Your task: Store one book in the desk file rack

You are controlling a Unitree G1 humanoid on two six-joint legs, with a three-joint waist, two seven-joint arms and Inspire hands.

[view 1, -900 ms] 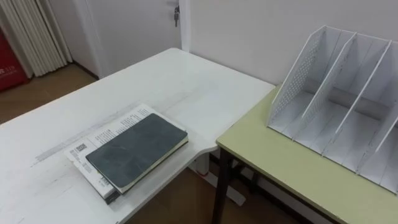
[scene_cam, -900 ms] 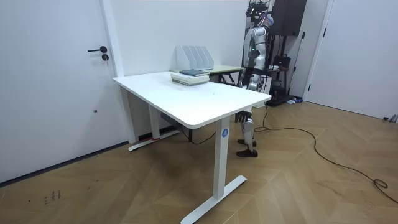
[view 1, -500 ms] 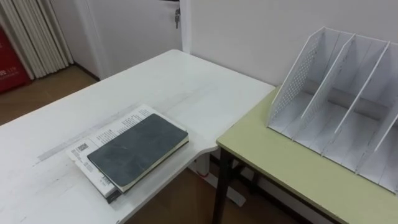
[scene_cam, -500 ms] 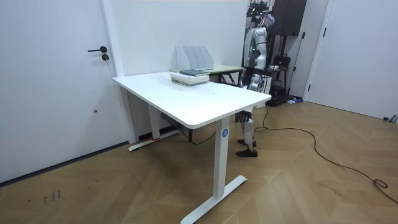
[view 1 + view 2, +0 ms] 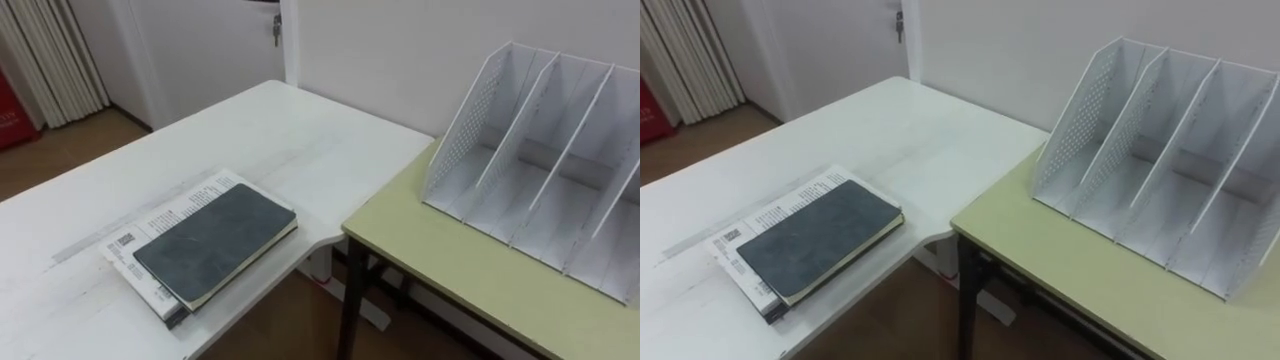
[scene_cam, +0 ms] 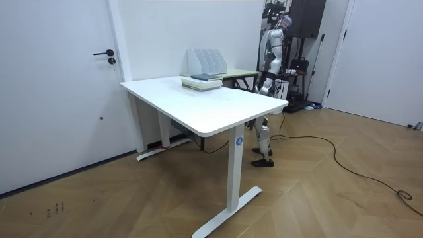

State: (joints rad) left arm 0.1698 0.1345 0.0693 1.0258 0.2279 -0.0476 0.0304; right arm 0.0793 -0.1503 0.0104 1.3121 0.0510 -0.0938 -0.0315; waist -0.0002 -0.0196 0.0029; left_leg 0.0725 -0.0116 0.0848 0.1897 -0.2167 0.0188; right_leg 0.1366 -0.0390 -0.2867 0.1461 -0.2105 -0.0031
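Note:
A dark grey book (image 5: 215, 240) lies flat on top of a white printed book, near the white table's (image 5: 270, 130) front corner; the pair also shows in the right eye view as the dark grey book (image 5: 810, 238). The white desk file rack (image 5: 540, 180) stands upright on the green desk (image 5: 450, 275) to the right, its slots bare. In the room view I stand at the far end of the white table (image 6: 205, 109), facing the rack (image 6: 206, 61). My left hand (image 6: 262, 84) hangs low by the table's corner, too small to read.
The white table meets the green desk, with bare wooden floor (image 5: 290, 320) below. A white wall runs behind both. A door (image 5: 215, 40) and curtains (image 5: 50, 55) stand at the far left. Dark equipment (image 6: 304, 26) stands behind me.
The eye view has shifted a little, so the rack sits slightly further left in the picture. The books and the rack have not moved.

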